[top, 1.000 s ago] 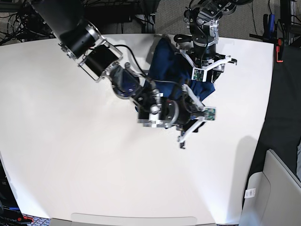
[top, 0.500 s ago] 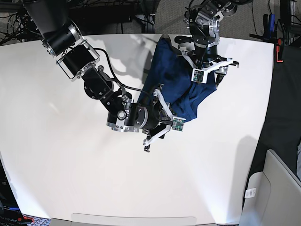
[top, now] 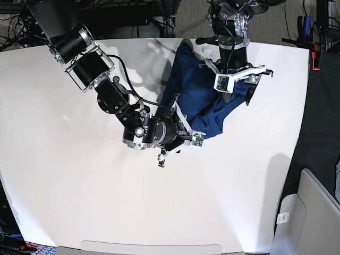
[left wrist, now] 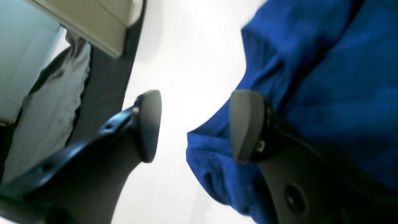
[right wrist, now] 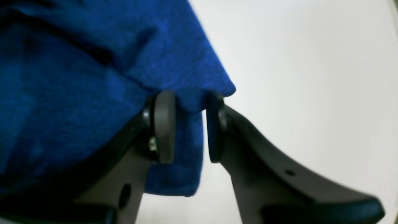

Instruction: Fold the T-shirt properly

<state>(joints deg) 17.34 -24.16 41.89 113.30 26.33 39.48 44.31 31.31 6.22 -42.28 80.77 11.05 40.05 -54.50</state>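
The dark blue T-shirt (top: 194, 90) lies rumpled at the table's far middle, with a corner drawn toward the front. My right gripper (top: 180, 133) is at that front corner. In the right wrist view a thick fold of the T-shirt (right wrist: 77, 77) runs between the two pads, and the right gripper (right wrist: 189, 124) is part open over it. My left gripper (top: 235, 79) hovers over the shirt's right side. It stands part open (left wrist: 196, 124). One finger (left wrist: 245, 124) is over the T-shirt (left wrist: 326, 77), the other over bare table, and only a cloth edge shows in the gap.
The white table (top: 79, 186) stretches to the left and front. Its right edge (top: 300, 133) meets a dark floor strip. A grey bin (top: 313, 212) stands at the lower right. Grey cloth and a beige panel (left wrist: 53, 102) lie beyond the edge. Cables run behind the table.
My right gripper has moved left across the table. The left gripper has opened slightly and stayed over the shirt's right side.
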